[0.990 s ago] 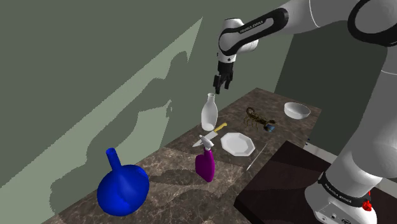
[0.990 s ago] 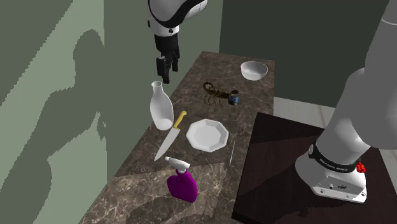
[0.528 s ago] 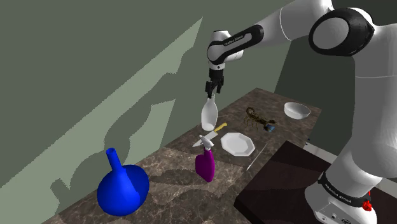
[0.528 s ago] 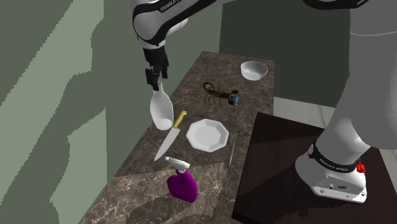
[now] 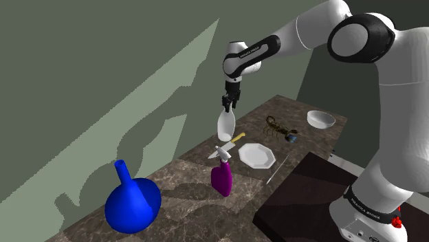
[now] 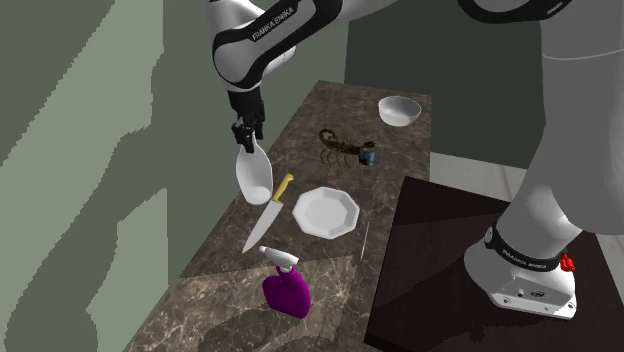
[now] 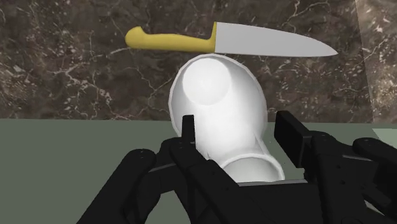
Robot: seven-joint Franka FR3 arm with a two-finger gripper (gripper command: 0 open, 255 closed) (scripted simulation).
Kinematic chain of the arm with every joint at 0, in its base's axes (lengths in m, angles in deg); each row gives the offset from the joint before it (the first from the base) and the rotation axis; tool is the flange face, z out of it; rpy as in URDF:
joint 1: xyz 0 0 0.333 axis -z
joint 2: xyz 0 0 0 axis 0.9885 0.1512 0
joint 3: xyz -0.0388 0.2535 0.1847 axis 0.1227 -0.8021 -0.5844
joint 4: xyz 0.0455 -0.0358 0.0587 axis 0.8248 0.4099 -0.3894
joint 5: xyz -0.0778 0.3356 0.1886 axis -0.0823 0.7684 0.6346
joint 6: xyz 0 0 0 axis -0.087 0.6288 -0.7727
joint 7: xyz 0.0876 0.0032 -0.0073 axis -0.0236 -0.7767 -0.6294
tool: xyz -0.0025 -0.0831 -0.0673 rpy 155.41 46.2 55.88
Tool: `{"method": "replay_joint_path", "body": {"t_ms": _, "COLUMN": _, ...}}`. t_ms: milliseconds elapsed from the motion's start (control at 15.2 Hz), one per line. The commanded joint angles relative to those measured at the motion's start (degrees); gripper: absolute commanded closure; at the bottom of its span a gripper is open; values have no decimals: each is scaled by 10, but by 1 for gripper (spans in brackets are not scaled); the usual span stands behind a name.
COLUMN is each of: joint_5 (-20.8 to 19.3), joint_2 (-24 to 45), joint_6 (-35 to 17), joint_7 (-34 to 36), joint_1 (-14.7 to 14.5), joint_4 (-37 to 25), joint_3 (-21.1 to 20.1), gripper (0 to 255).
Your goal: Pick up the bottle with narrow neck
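While the black two-finger claw (image 7: 238, 124) is open around the slim neck of the white round-bellied bottle (image 7: 216, 95), just under its open mouth, the hold to come looks thin: in the wrist view the pads stand apart on either side of a short stretch of smooth, tapering neck, and the belly leans away from the claw's line rather than hanging straight along it. In the second exterior view the bottle (image 6: 254, 172) slants under the claw (image 6: 245, 137), its base on the dark marbled desk (image 6: 330, 110) near the wall. My worry is that a quick lift would let the heavy belly swing and the neck pivot or slide out between the fingers. A drop then would land on or just beside the yellow-handled steel knife (image 7: 222, 43), which lies beside the bottle, and could knock it toward the white octagonal plate (image 6: 325, 211) nearby. A slow, straight rise seems the safest course.
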Motion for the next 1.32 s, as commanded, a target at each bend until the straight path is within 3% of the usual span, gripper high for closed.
{"method": "replay_joint_path", "body": {"t_ms": 0, "joint_5": 0, "joint_2": 1, "joint_6": -1, "joint_7": 0, "joint_1": 0, "joint_4": 0, "joint_3": 0, "gripper": 255}}
{"method": "replay_joint_path", "body": {"t_ms": 528, "joint_5": 0, "joint_2": 1, "joint_6": -1, "joint_7": 0, "joint_1": 0, "joint_4": -1, "joint_3": 0, "gripper": 255}}
{"method": "replay_joint_path", "body": {"t_ms": 1254, "joint_5": -2, "joint_2": -34, "joint_6": 69, "joint_7": 1, "joint_1": 0, "joint_4": -35, "joint_3": 1, "gripper": 255}}
